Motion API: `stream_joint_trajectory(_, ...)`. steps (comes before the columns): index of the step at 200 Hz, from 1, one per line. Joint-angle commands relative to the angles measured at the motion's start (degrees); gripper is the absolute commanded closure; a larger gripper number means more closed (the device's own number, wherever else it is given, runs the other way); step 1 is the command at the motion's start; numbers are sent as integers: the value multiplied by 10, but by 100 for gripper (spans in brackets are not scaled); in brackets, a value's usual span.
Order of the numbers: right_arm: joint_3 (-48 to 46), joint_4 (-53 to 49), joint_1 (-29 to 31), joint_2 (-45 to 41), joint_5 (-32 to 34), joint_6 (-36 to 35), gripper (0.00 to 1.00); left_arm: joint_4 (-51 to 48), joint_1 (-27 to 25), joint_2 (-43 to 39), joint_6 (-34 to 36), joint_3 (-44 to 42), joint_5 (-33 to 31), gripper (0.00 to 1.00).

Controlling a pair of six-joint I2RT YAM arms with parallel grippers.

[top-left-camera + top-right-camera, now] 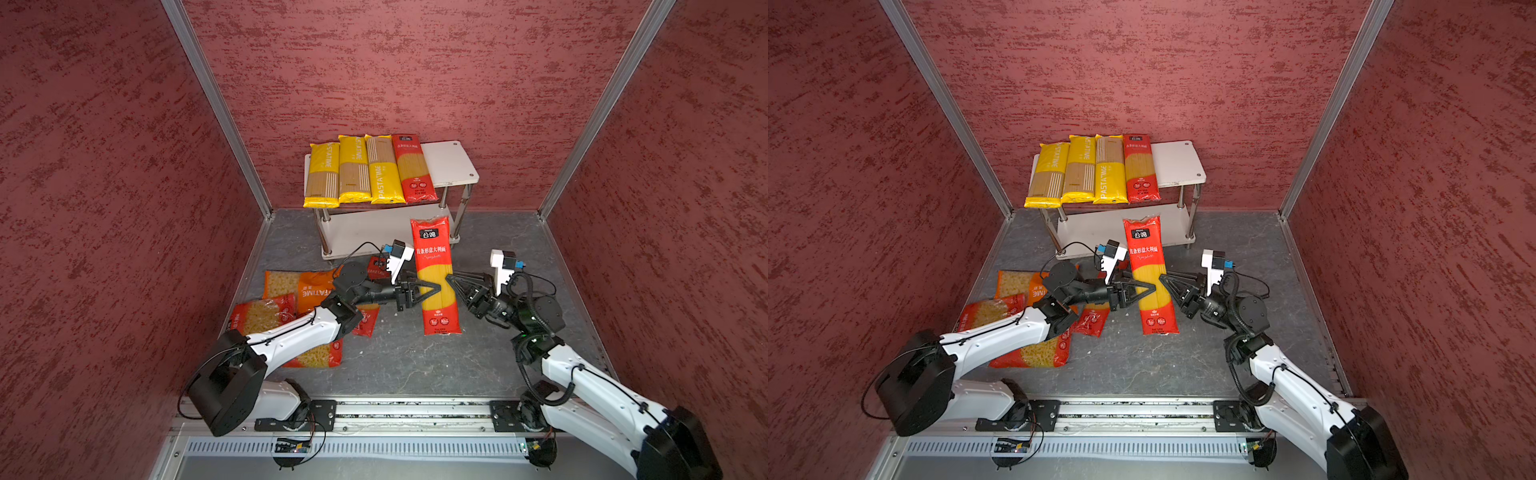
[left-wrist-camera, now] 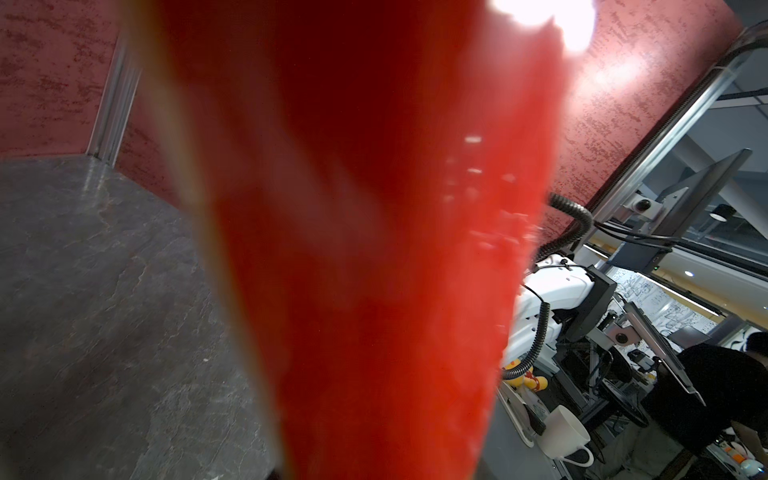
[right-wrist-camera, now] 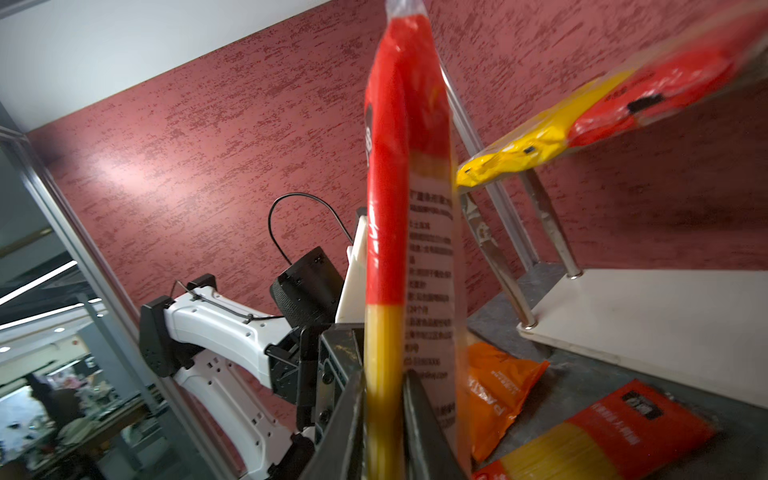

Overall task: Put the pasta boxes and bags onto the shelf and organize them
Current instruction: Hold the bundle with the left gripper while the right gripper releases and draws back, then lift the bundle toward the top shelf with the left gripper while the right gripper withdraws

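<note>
Right wrist cam has the red spaghetti bag (image 3: pixel 386 166) pinched edge-on between the jaws of my right gripper (image 3: pixel 383 376), up off the floor (image 1: pixel 395 357) in front of the shelf (image 1: pixel 451 162). Meanwhile my left gripper (image 1: pixel 437 287) sits at its opposite edge, can't tell if that one's clamped.

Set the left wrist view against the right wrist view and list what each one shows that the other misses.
Only the left wrist view: the right arm with its coiled cable, and a white mug outside the cell. Only the right wrist view: the shelf, yellow packs on its top tier, an orange bag and a second red bag lying on the floor, the left arm, and the right gripper's fingers flanking the held red spaghetti bag. Both: that held bag, a close blur from the left wrist, plus red wall and grey floor.
</note>
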Motion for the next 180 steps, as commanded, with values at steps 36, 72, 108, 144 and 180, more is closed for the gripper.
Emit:
stream_joint_trajectory(36, -49, -58, 4, -82, 125, -14, 58, -12, 3, -40, -7, 21, -70, 94)
stream_joint_trajectory(72, -128, -57, 4, -148, 189, 65, 52, -50, 20, -63, -26, 59, -136, 95)
stream_joint_trajectory(108, -155, -75, 57, -188, 237, 94, 43, -100, 18, -72, -27, 107, -233, 95)
stream_joint_trajectory(144, -167, -34, 115, -165, 289, 86, 40, -93, 3, -61, -50, 146, -286, 95)
stream_joint_trajectory(180, -148, 71, 142, -77, 309, 83, 34, -110, -23, -44, -67, 180, -299, 94)
